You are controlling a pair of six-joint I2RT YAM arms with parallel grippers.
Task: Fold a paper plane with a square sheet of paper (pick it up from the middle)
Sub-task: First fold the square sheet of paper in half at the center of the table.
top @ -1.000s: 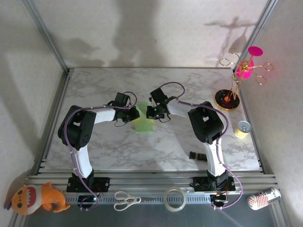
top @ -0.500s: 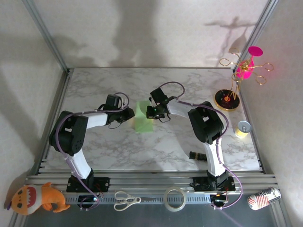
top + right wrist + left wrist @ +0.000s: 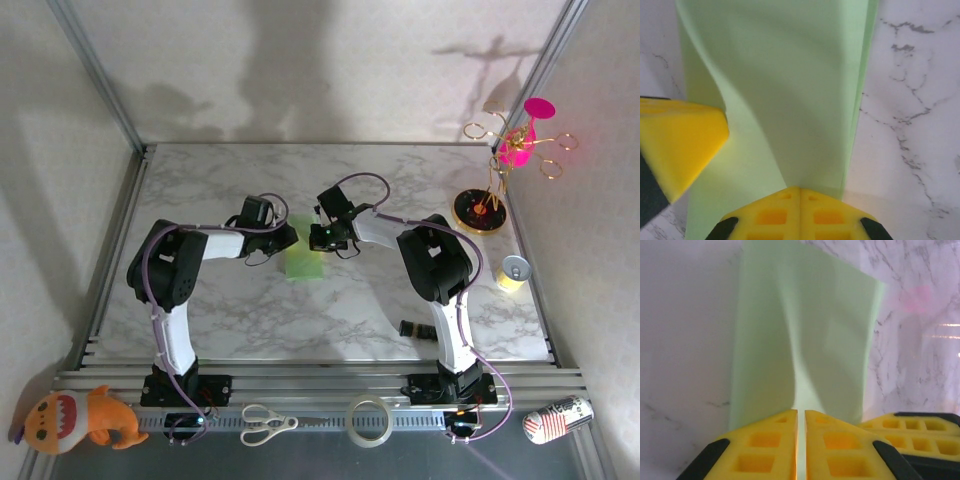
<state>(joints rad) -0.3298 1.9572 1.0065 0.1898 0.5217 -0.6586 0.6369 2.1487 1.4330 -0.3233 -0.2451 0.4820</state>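
The square sheet of paper (image 3: 303, 262) is light green and lies at mid-table doubled over into an upright-standing rectangle, not a paper plane shape. My left gripper (image 3: 287, 240) is at its left upper edge, shut, with a raised ridge of the sheet (image 3: 805, 340) running into the thin slit between its yellow fingers (image 3: 765, 440). My right gripper (image 3: 318, 238) is at the right upper edge, shut on the paper's doubled edge (image 3: 790, 90). In the right wrist view the right gripper (image 3: 800, 189) sits at the bottom and a left finger (image 3: 680, 140) presses in from the left.
A can (image 3: 513, 272) and a pink ornament on a round stand (image 3: 500, 170) are at the right. A small dark object (image 3: 415, 329) lies by the right arm. Scissors (image 3: 266, 423), a tape roll (image 3: 368, 419), a plush toy (image 3: 80, 420) and a lying can (image 3: 558, 418) line the near rail.
Half a second ago the left gripper had drawn back to the left, off the paper; it is now back at the sheet's left edge. The right gripper has not moved.
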